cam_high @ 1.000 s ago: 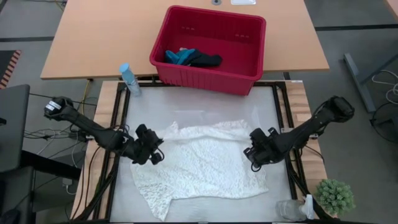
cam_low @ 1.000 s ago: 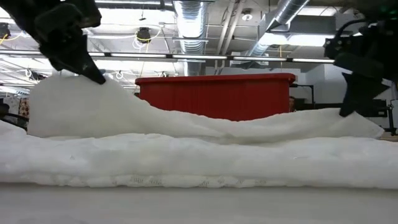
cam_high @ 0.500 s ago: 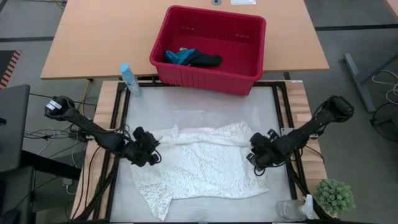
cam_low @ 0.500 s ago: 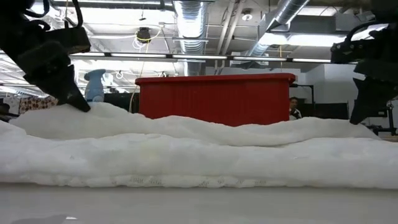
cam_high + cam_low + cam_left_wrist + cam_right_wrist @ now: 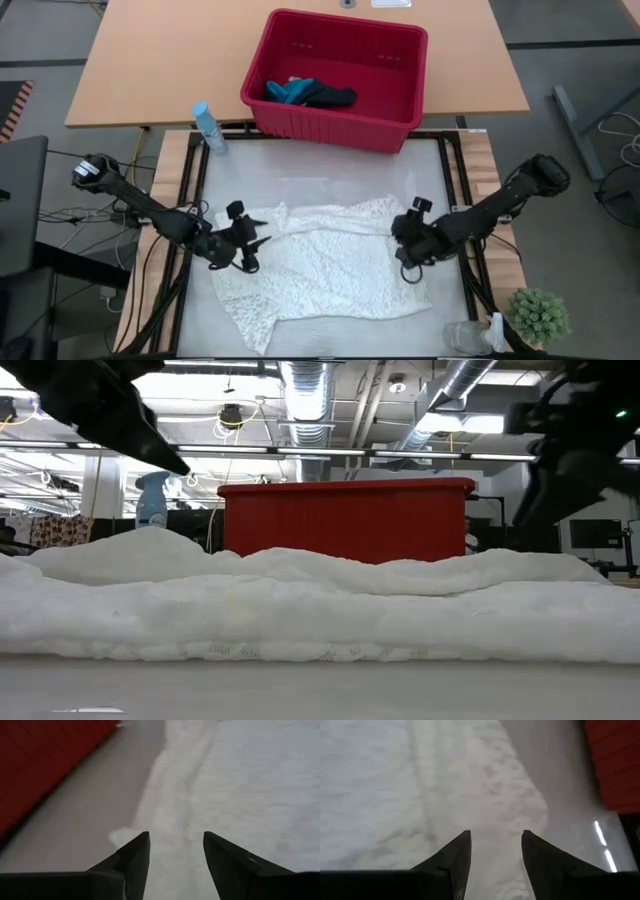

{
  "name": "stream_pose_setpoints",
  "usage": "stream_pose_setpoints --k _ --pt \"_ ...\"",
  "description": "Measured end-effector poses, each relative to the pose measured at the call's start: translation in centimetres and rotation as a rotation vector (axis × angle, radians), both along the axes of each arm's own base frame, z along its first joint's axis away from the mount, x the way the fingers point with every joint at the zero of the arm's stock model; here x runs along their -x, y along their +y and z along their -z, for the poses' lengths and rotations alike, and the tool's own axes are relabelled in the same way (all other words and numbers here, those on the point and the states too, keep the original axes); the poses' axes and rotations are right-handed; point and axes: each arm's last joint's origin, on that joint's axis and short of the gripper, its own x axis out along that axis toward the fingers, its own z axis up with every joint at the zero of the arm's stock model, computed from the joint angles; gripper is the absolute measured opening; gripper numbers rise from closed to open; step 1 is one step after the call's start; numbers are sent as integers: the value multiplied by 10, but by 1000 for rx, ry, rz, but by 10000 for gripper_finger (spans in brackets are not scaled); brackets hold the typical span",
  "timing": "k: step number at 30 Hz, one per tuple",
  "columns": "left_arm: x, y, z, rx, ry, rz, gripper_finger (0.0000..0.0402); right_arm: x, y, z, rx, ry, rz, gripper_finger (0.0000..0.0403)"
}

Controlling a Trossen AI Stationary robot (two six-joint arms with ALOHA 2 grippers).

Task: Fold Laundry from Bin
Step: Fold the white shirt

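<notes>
The white lacy cloth (image 5: 325, 265) lies spread flat on the pale work surface (image 5: 320, 175), rumpled along its far edge where a folded ridge runs from one side to the other. From table height it shows as a long low mound (image 5: 320, 610) with nothing lifting it.

The left gripper (image 5: 248, 243) sits over the cloth's left end, and its wrist view shows the two dark fingers (image 5: 135, 855) spread apart with only white fabric below them, nothing pinched between. The right gripper (image 5: 412, 240) is over the cloth's right end; its fingers (image 5: 455, 852) are likewise parted above the lace, holding nothing. In the low view both arms show only as dark shapes up near the top corners, clear of the cloth.

Behind the cloth, at the far edge of the work surface, stands the red bin (image 5: 338, 78). Inside it, toward its left side, a small teal-blue item (image 5: 289, 91) lies touching a dark navy one (image 5: 330, 96).

Just left of the bin a blue spray bottle (image 5: 208, 127) stands upright. At the near right corner sit a small green potted plant (image 5: 539, 315) and a clear container (image 5: 465, 337). The wooden table (image 5: 160, 60) beyond carries the bin's far half.
</notes>
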Motion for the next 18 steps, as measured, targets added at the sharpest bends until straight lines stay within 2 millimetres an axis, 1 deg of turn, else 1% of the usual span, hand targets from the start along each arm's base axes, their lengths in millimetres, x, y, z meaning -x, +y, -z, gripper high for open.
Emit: stream_pose_setpoints --k 2,7,10,13,15,17,18 --pt "-3 7 0 -8 17 -12 188 -4 -9 0 -5 33 10 198" --pt "-10 22 3 102 78 41 203 -15 -29 3 -114 99 -31 198" --pt "-13 31 4 135 102 61 206 -20 -39 3 -179 112 -58 198" --pt "-14 36 4 139 112 60 206 -22 -48 4 -210 124 -59 195" --pt "-15 39 4 139 117 57 206 -23 -53 4 -225 130 -47 179" --pt "-16 42 4 147 120 56 206 -23 -56 4 -243 132 -41 144" --pt "-16 42 4 151 121 56 206 -23 -57 4 -258 136 -46 119"
